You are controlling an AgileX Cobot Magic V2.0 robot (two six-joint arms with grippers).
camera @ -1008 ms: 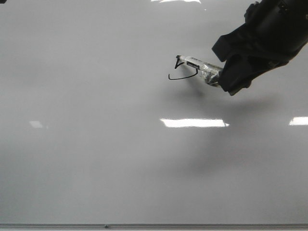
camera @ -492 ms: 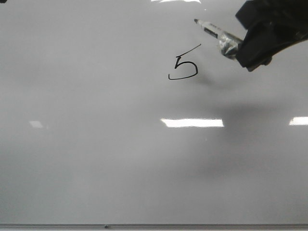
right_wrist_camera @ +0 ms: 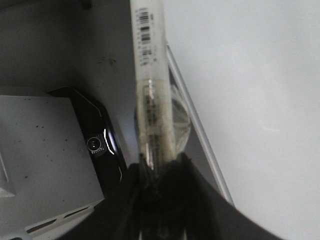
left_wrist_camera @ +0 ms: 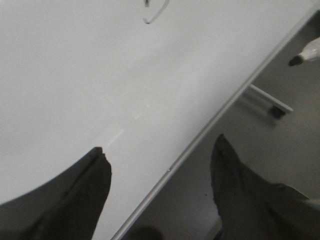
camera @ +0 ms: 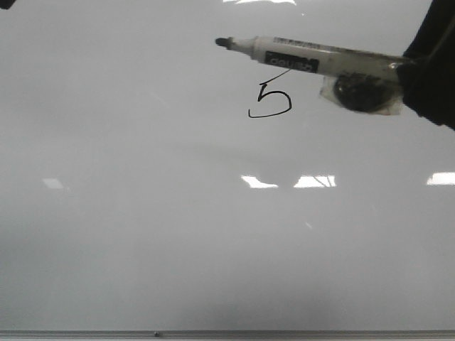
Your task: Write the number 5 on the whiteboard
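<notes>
While the right pincer clamps the marker, the number 5 is partly covered.

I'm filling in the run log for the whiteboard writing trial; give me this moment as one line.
stage: digit drawn | number 5 on whiteboard | right gripper holds marker off board | left gripper open, idle

Below me I see a dull grey floor, a pale bar at two o'clock, and a speckled grey box at eight o'clock.
</notes>
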